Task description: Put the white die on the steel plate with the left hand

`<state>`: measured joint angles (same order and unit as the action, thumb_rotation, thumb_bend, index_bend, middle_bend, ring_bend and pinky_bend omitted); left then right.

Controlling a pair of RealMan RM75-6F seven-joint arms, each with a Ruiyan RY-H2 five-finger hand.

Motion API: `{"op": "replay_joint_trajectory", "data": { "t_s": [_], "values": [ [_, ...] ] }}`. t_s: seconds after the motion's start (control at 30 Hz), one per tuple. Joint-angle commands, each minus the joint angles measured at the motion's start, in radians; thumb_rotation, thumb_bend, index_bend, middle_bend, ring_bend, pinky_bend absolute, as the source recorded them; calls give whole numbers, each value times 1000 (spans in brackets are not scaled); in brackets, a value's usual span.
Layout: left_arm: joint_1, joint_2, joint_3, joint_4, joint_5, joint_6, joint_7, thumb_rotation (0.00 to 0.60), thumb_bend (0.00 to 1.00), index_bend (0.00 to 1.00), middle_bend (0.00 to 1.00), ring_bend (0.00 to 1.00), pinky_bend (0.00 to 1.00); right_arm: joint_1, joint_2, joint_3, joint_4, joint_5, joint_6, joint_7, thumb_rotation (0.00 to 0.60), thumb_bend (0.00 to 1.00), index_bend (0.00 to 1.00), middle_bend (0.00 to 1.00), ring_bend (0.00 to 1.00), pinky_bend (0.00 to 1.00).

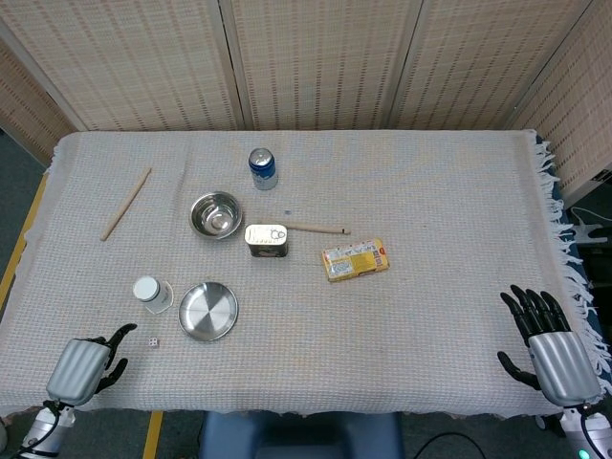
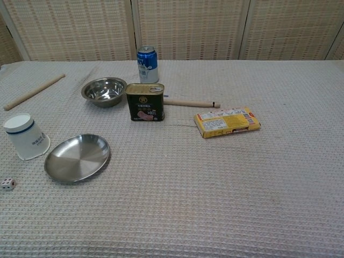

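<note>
Two hands sit at the near edge of the cloth-covered table [image 1: 430, 191], both holding nothing: the right hand [image 1: 547, 346] has its fingers spread, and the left hand [image 1: 86, 364] has loosely parted fingers. Beside the steel plate [image 1: 208, 311], near the left hand, lies the white die [image 1: 152, 341].

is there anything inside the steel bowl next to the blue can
Nothing shows inside the steel bowl: both views show bare shiny metal. In the chest view its near wall hides a little of the bottom, but the head view looks straight in and it is empty.
</note>
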<state>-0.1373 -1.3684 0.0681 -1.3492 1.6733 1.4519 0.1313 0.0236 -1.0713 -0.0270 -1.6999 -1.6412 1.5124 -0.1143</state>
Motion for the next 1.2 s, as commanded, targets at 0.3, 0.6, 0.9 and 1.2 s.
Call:
{"op": "replay_joint_trajectory", "data": {
  "t_s": [0.3, 0.6, 0.9, 1.2],
  "values": [
    [-20, -124, -13, 150, -39, -57, -20, 600, 362, 309, 1000, 940, 987, 4, -3, 4, 3, 11, -12, -3, 565, 173, 0, 0, 0, 0],
    [-44, -170, -21, 218, -68, -113, -20, 600, 342, 319, 1000, 950, 995, 2, -3, 6, 3, 11, -6, -5, 565, 173, 0, 0, 0, 0],
    [-54, -197, -24, 251, -87, -135, -20, 600, 334, 342, 1000, 952, 997, 5, -4, 7, 4, 18, -15, -8, 565, 172, 0, 0, 0, 0],
    [-69, -203, -22, 250, -85, -139, -13, 600, 352, 380, 1000, 953, 996, 8, -6, 10, 5, 27, -23, -12, 565, 172, 0, 0, 0, 0]
  ]
}}
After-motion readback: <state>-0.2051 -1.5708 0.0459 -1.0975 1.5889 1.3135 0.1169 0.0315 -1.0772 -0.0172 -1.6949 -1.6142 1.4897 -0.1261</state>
